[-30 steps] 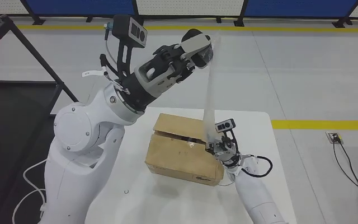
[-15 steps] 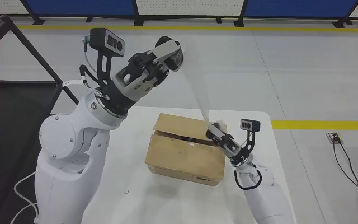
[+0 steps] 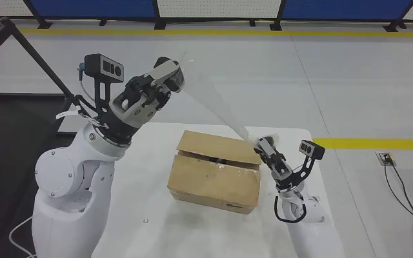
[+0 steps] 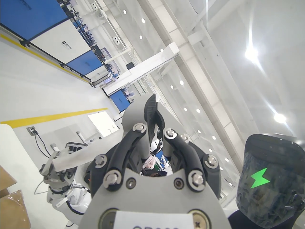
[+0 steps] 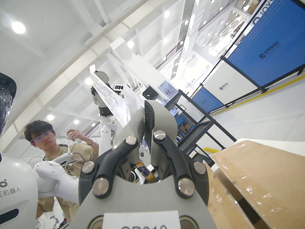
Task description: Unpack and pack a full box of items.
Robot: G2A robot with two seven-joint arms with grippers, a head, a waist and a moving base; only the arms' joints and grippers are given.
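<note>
now left gripper (image 3: 173, 72), clamped on film (image 3: 218, 102), is swung farther out to its side than one second ago; right gripper (image 3: 263, 143), also pinching film, has drawn clear of box (image 3: 213, 177); film stretches taut between them above box on table (image 3: 155, 193); seal seems stripped, so flaps (image 3: 210, 145) look ready for opening

White table (image 3: 155, 187); yellow floor line (image 3: 361, 142) & blue panels (image 3: 90, 8) in bkgd.
</note>
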